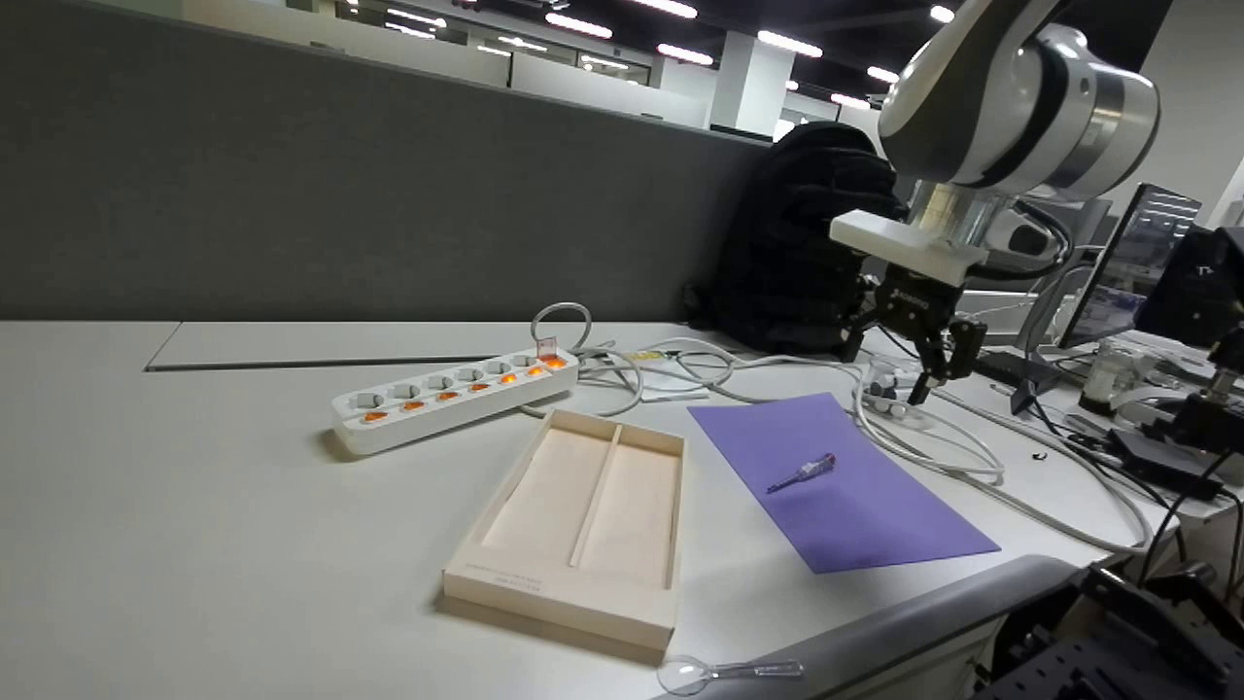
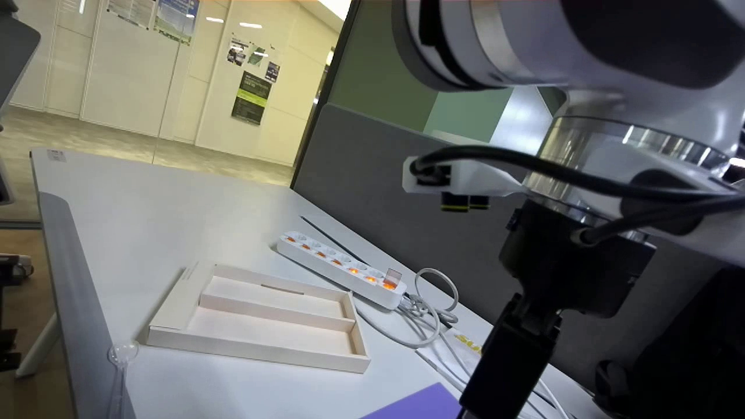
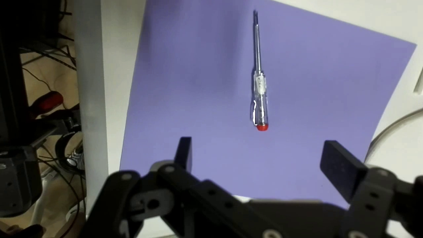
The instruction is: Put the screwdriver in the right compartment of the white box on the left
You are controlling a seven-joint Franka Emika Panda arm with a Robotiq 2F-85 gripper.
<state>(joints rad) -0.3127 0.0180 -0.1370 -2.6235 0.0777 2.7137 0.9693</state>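
Gripper (image 3: 262,161) spread, empty. Screwdriver (image 3: 260,89) lies on purple sheet (image 3: 195,86), at 12 o'clock of the gap, wrist view. Risk: closing short would likely miss; one-sided contact might roll it away.

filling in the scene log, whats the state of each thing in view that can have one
Fingers: open, nothing gripped
Screwdriver: lying down, ungripped
Purple sheet: flat, under the screwdriver
White box: open-topped, empty
Power strip: some switches glowing, see-through flap raised
Clear spoon: lying flat
Black bag: upright; zipped or not, cannot tell
Monitor: on or off, cannot tell
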